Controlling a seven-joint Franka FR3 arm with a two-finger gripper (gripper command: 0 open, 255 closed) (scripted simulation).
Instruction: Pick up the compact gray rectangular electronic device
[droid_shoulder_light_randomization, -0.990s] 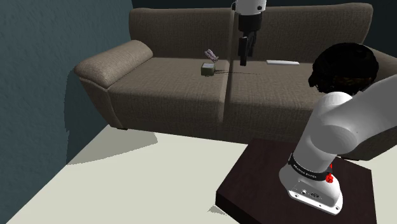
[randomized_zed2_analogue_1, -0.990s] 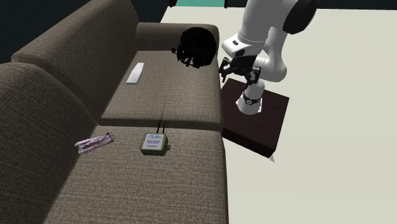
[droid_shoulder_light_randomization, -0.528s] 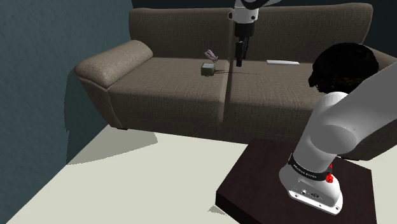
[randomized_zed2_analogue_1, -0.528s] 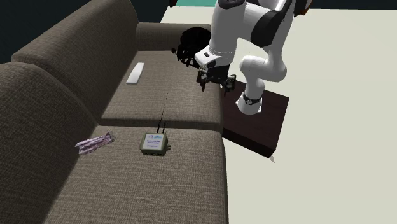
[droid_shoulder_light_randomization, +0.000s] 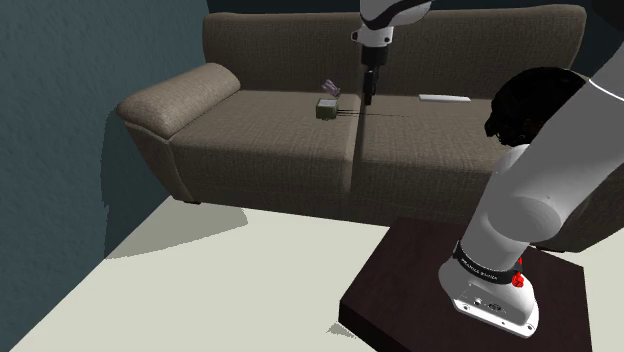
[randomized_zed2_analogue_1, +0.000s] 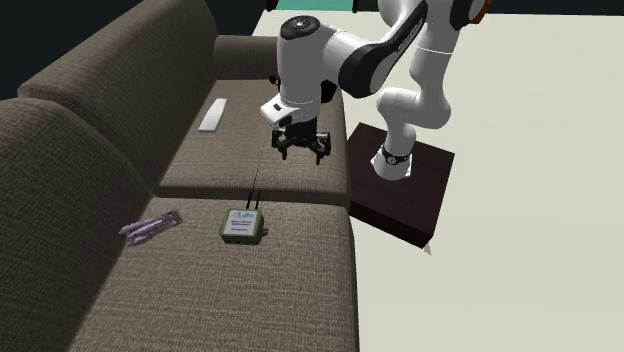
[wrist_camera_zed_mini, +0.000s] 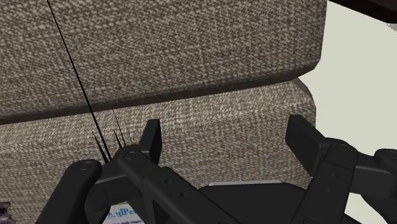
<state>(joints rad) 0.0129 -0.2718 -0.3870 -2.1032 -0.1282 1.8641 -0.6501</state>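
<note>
The device sits flat on the sofa, on the seat cushion at the shoulder view's left, close to the seam between the two cushions. It lies label up, with its thin black antennas pointing toward that seam. This leaves its short sides free for a grasp from above.

The gripper hangs fingers down above the other cushion, near the seam, and is apart from the device. Its fingers stand wide apart and hold nothing. The wrist view confirms this, with cushion fabric filling the gap of the gripper. There the antennas rise beside one finger, and a corner of the device's label shows low behind the hand. I judge the pose to be an approach. The hand is open and high enough to clear the antennas, and it needs to travel further toward the shoulder view's left before it descends.

By count:
- One device, with two long antennas visible in the second exterior view.
- One purple wrapper, near the device on the backrest side.
- One flat white slab, far along the other cushion.
- One black lump, at that end of the sofa.
- One arm on one dark stand.

The gripper has two fingers and the sofa has two seat cushions.
</note>
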